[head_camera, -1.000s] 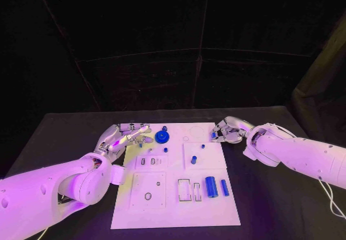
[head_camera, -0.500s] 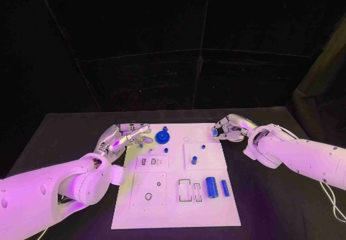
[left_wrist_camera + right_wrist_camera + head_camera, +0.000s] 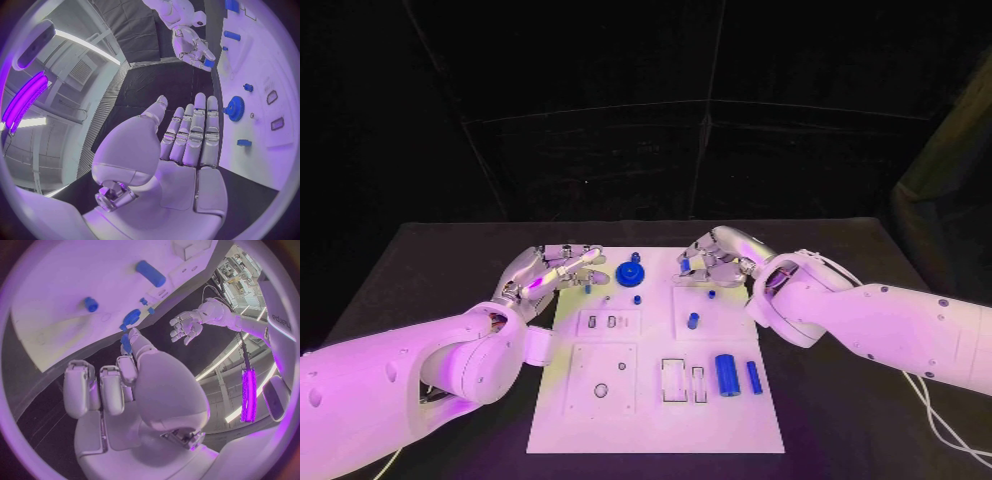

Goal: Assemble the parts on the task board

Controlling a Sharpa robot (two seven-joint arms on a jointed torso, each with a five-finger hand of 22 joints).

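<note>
The white task board [image 3: 646, 420] lies in the middle of the table. On it are a blue gear [image 3: 632, 272], small blue pegs [image 3: 692, 320], a blue cylinder [image 3: 726, 374] and a thin blue bar [image 3: 753, 376]. My right hand [image 3: 714, 262] hovers over the board's far middle and pinches a small blue part [image 3: 126, 342] between thumb and fingertip. My left hand [image 3: 560, 268] is open, fingers spread, at the board's far left corner, just left of the gear [image 3: 235, 108]. The left wrist view shows my right hand [image 3: 194, 50] with the blue part at its fingertips.
Several empty slots and a ring-shaped recess [image 3: 600, 390] mark the board's near half. Black table [image 3: 430, 270] surrounds the board on both sides, with a dark backdrop behind it.
My right hand has moved left, from the board's far right edge to over its far middle, still pinching the small blue part. The left hand has stayed put.
</note>
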